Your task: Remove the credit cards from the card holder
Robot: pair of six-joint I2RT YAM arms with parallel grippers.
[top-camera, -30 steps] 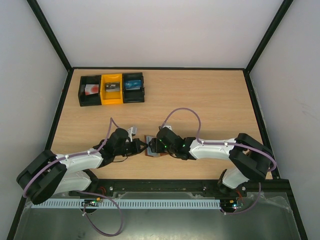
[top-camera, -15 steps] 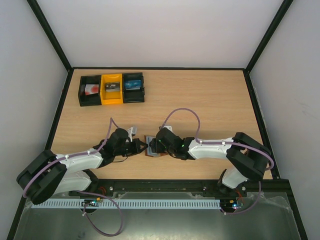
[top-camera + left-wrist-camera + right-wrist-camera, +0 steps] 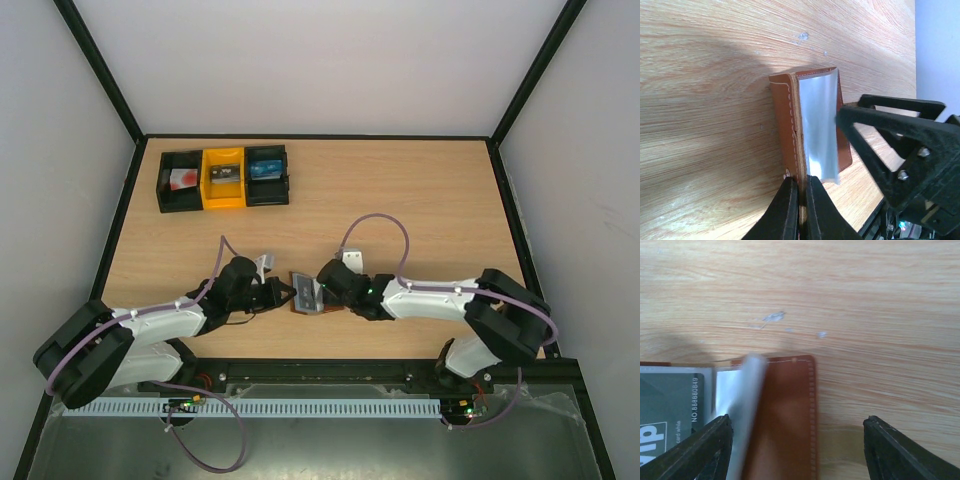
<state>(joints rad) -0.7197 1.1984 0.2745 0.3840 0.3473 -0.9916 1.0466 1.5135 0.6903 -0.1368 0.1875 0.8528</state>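
Visibly, the brown stitched card holder [image 3: 782, 125] stands open.

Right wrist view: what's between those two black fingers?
In the right wrist view, the card holder's brown cover and a pale flap lie between them, then bare table.

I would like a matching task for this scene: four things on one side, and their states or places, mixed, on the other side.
1 left gripper
2 right gripper
3 dark card
4 yellow bin

a open, over the card holder
b between two black bins
c shut on the card holder's edge
d inside the card holder

Pairs: 1c, 2a, 3d, 4b
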